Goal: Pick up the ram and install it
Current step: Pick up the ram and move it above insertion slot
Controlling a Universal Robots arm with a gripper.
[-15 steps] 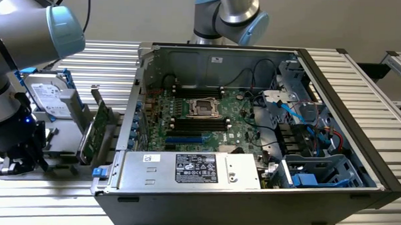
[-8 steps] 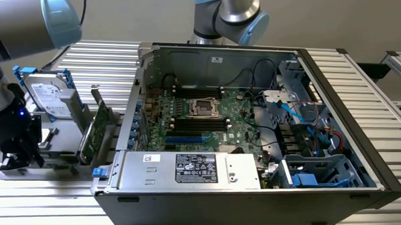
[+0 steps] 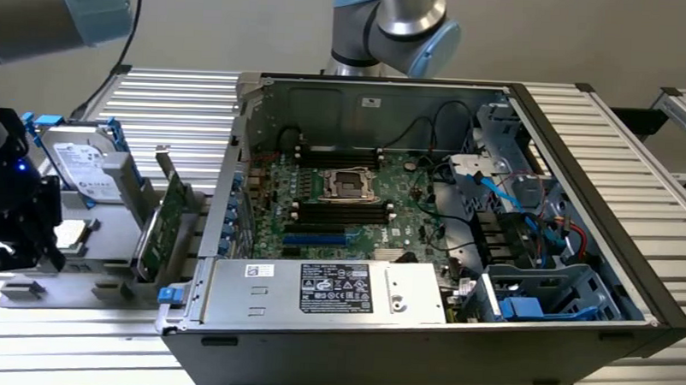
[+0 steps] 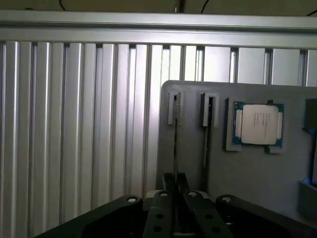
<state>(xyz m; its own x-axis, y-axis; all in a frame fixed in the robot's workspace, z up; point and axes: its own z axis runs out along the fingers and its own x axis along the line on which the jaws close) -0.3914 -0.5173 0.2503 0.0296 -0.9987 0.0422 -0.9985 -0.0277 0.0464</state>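
Ram (image 4: 174, 141) | on edge, long axis along gray tray (image 4: 257, 183) slot | jaws pinched on it

Thin ram (image 4: 174, 148) edge-on, apparently upright just above slot of grey tray (image 4: 247, 178)

The silver-grey tubular robot arm with pale blue joint caps (image 3: 397, 21) stands at the top of the exterior view, bends at a rounded joint and leaves the picture's upper edge. A thick grey and pale blue link (image 3: 64, 7) of it enters at the upper corner on the exterior view's left and reaches downward along that side. At its end sits the black wrist block (image 3: 6, 211), a small blue light lit on it, facing down. In the wrist view the black two-fingered claw (image 4: 175, 181) has its bolted linkage bars splayed outward, while the fingers (image 4: 168, 182) stand nearly together, pinched on the edge of the ram (image 4: 174, 144), a thin, narrow stick seen edge-on.
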